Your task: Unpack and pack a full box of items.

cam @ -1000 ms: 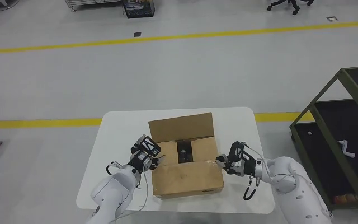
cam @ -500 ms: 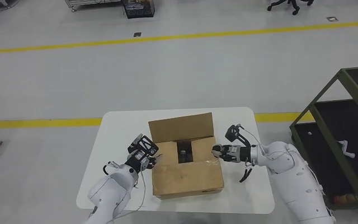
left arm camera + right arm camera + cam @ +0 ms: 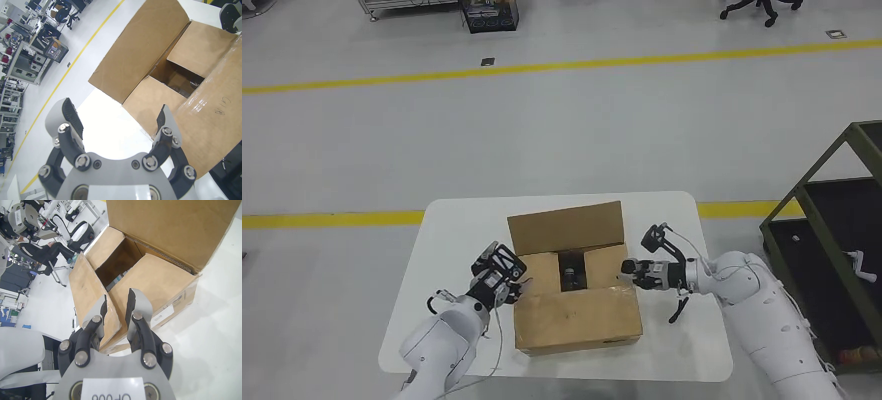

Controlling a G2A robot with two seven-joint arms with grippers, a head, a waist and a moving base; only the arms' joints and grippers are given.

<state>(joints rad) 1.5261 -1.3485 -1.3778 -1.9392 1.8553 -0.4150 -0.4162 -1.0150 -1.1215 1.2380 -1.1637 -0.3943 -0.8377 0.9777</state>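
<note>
Sitting at table (image 3: 447, 250) centre, box (image 3: 577, 315) has far flap up. L gripper (image 3: 117, 113) at its 9 o'clock: wide open, empty. R gripper (image 3: 117, 303) at 3 o'clock: narrowly open by near flap's corner, nothing clamped.

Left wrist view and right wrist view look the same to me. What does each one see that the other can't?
Only the left wrist view: dark round things down inside the cardboard box. Only the right wrist view: a white label on the box's side, and bluish packs inside. Both: the two grippers, that box, its back flap standing up, and a dark gap between the folded side flaps.
</note>
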